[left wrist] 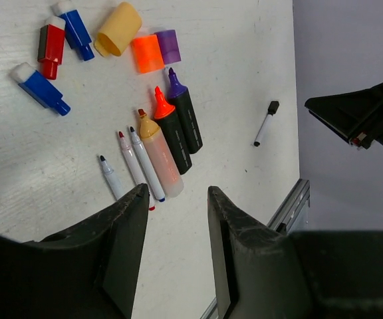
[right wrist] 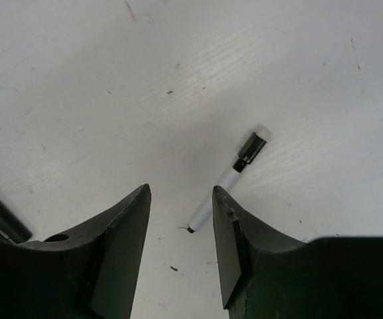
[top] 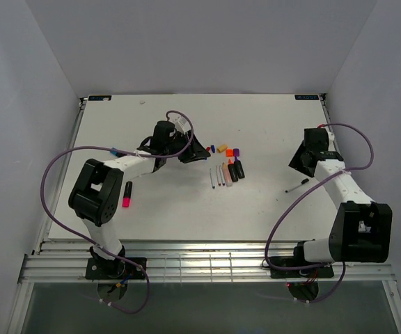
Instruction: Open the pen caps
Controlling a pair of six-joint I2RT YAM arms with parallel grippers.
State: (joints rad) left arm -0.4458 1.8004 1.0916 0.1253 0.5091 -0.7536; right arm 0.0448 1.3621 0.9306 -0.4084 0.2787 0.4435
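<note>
Loose pen caps lie in a cluster on the white table: a tan one [left wrist: 118, 30], orange [left wrist: 146, 53], purple [left wrist: 168, 46], red [left wrist: 50, 41] and two blue [left wrist: 77, 26] [left wrist: 42, 88]. Just below them lie several uncapped markers [left wrist: 171, 133] and thin pens [left wrist: 141, 163] side by side. My left gripper [left wrist: 176, 191] hovers open and empty near the pens' ends [top: 186, 154]. My right gripper [right wrist: 181, 189] is open and empty above a thin white pen [right wrist: 228, 179] with a black piece at its far end.
A black marker with a pink cap [top: 127, 195] lies beside the left arm's elbow. The thin white pen [top: 298, 185] sits alone at the right. The table's metal front rail [left wrist: 288, 206] runs well away from the left gripper. Purple cables loop off both arms.
</note>
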